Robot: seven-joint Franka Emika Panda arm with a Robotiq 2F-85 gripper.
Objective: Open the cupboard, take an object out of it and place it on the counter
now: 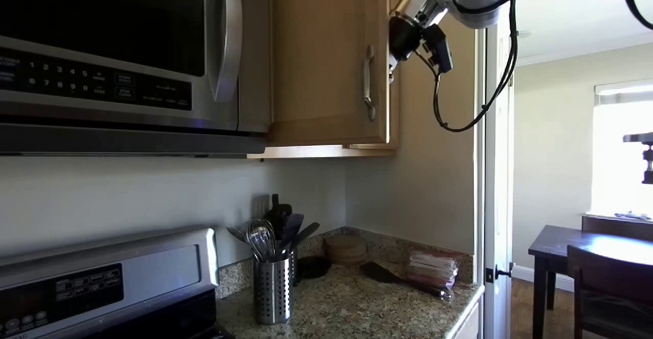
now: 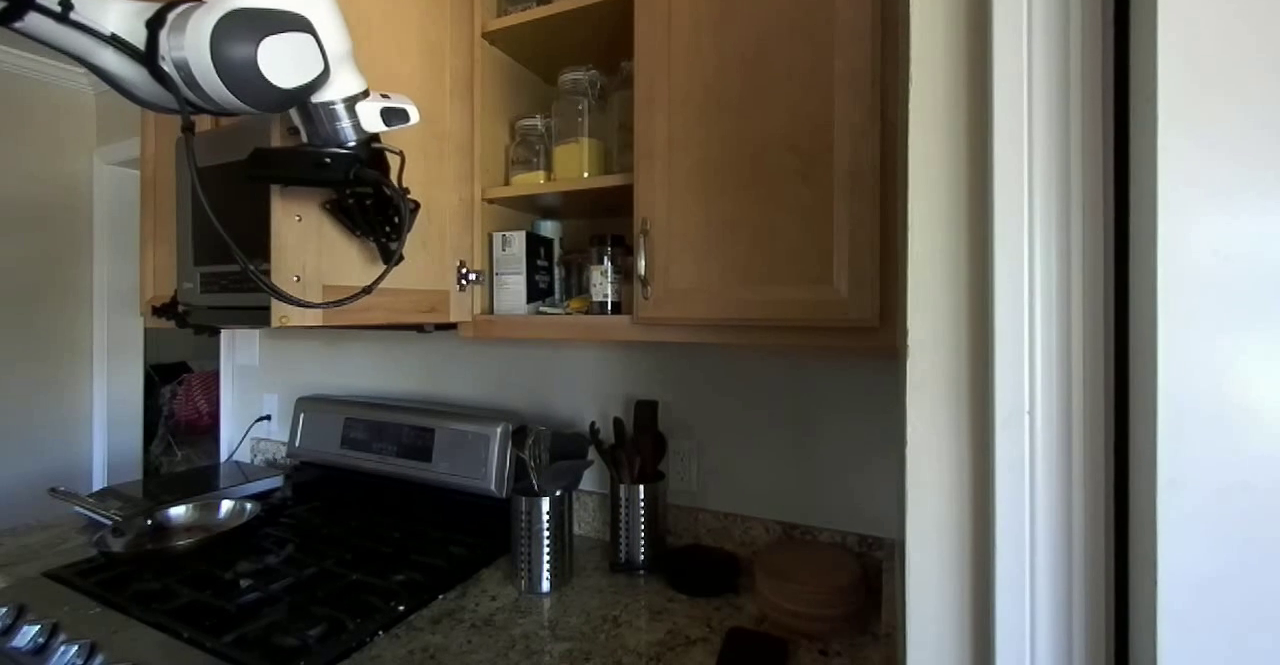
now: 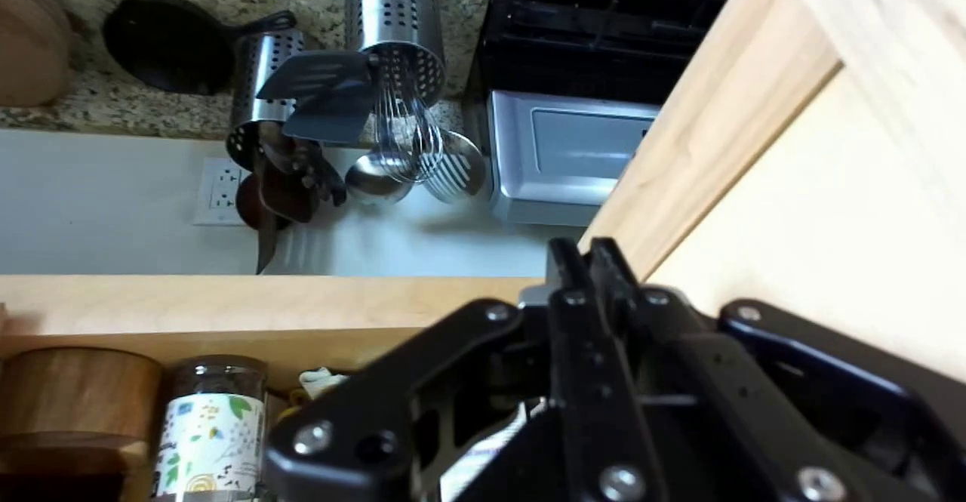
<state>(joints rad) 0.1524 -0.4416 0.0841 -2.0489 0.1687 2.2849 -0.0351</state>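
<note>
The pincer [image 3: 586,254] was clenched, its two fingers [image 3: 610,262] lying close side by side, a little right of the centre of the wrist view. In an exterior view the arm [image 2: 270,55] occupied the upper left of the frame, and the pincer hung tilted before the inner face of the left door [image 2: 430,95] of the cupboard [image 2: 660,95]; whether it touched the wood, I could not tell. This door stood wide open, while the right door [image 2: 755,145], with a slim bar handle [image 2: 644,258], was closed.

On the lowest shelf [image 2: 545,325], near the middle of the frame, a small yellowish item [image 2: 577,303] lay between a white and black box [image 2: 510,272] and a dark-lidded jar [image 2: 606,275]; it was too small for recognising more exactly. Glass jars [image 2: 578,115] with yellow contents stood on the middle shelf [image 2: 560,188].

The granite tabletop [image 1: 352,313] was in the lower part of both exterior views. It carried a perforated steel utensil holder [image 1: 273,290] with a whisk [image 1: 261,239] at lower left of the middle, a low round wooden stack [image 1: 346,249] in the lower middle, and a dark spatula [image 1: 380,272] beside a plastic-wrapped packet [image 1: 432,267] at lower right. The steel microwave [image 1: 117,48] filled the upper left.
</note>
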